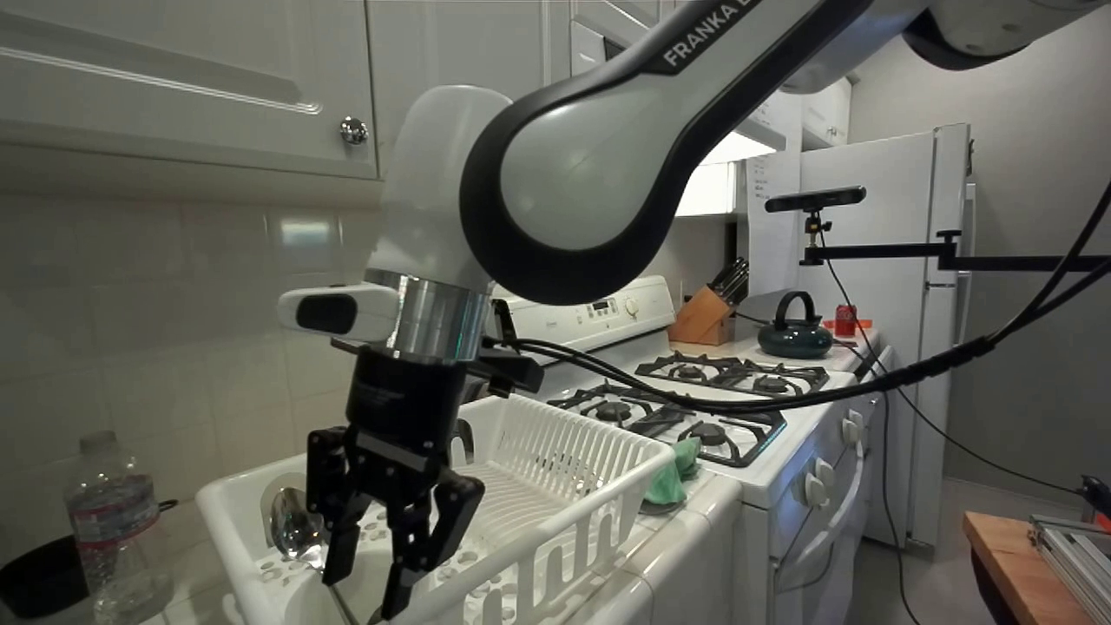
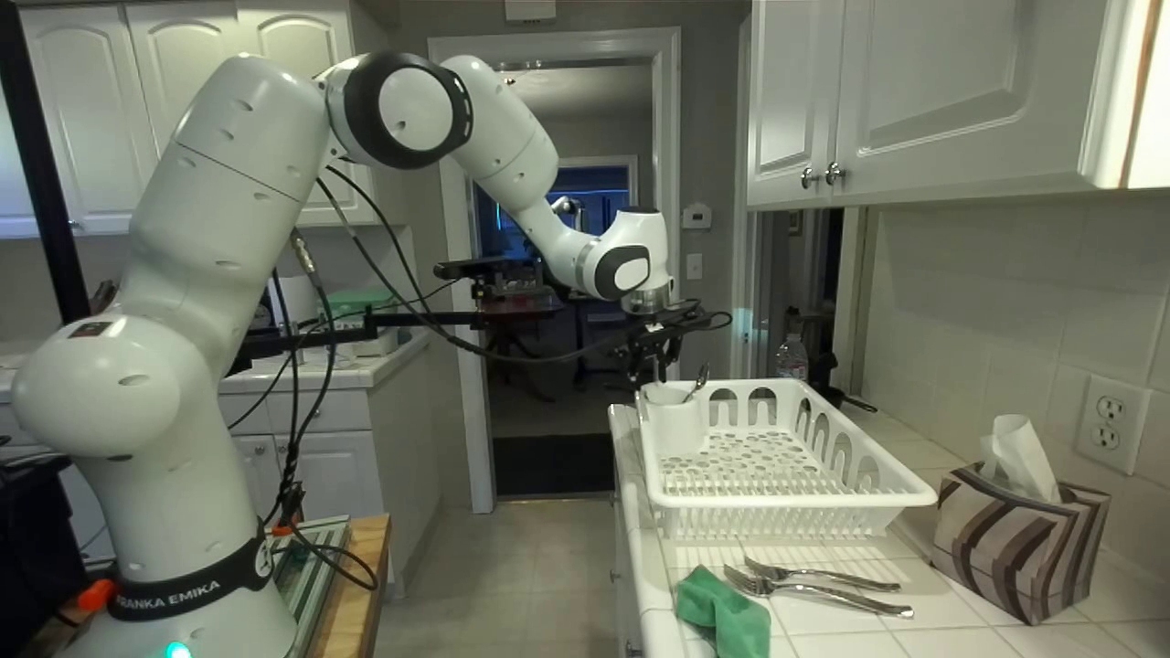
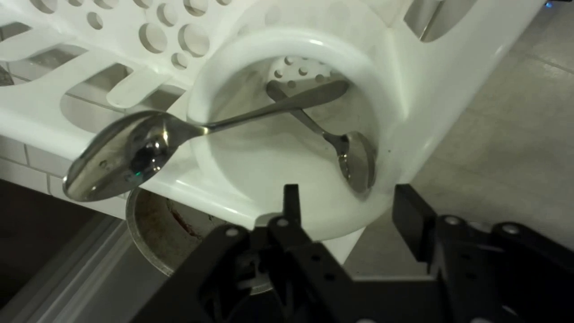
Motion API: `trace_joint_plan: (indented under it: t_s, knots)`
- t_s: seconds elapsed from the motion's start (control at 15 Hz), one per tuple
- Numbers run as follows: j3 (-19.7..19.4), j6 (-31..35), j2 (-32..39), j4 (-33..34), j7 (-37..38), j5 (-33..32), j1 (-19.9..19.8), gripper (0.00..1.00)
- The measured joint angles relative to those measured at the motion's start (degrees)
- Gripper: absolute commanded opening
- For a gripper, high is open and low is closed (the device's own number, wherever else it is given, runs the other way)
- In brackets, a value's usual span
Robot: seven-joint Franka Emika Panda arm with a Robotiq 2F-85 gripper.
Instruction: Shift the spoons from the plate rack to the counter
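The overhanging silver spoon [image 3: 157, 141] lies ahead of the gripper [image 3: 349, 206], left of its fingers in the wrist view; its bowl sticks out past a white utensil cup [image 3: 298, 42], its neck apparently resting on the cup's rim. A bump from a descending finger could, I judge, swing that bowl further out and tip the spoon from the cup. The lower silver spoon [image 3: 341, 143] sits wholly inside, in line with the gap between the fingertips, its handle crossed beneath the other's. Pulling it first may therefore lever its neighbour loose, and both are smooth, curved metal, likely to twist in a pinch.

The gripper's fingers are spread with nothing between them, just above the cup. Lowered without reaching further forward, they would probably straddle its wall; pinching there could tilt the cup or drag the white dish drainer [image 2: 795, 501] it stands in.

This corner is close to the tiled counter [image 2: 841, 635] edge, so a spoon slipping off that way might reach the floor [image 3: 497, 170] below the gripper. Well away, past the drainer's far end from the gripper, lie two forks [image 2: 823, 594] and a green cloth [image 2: 727, 612]; a hasty release there could leave a spoon rocking across the forks.
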Motion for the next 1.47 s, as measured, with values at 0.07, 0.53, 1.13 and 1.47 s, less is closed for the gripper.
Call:
trace_joint_plan:
  t_s: [0.07, 0.53, 1.13, 1.47]
  knots:
    - [0.00, -0.10, 0.07, 0.27, 0.00, 0.00, 0.00, 0.21]
    - [-0.01, -1.00, 0.79, 0.91, 0.00, -0.01, -0.01, 0.88]
    - [0.05, -2.23, 1.35, 1.28, 0.00, -0.01, 0.01, 0.19]
    - [0.04, -2.60, 1.36, 2.04, 0.01, -0.01, 0.01, 0.46]
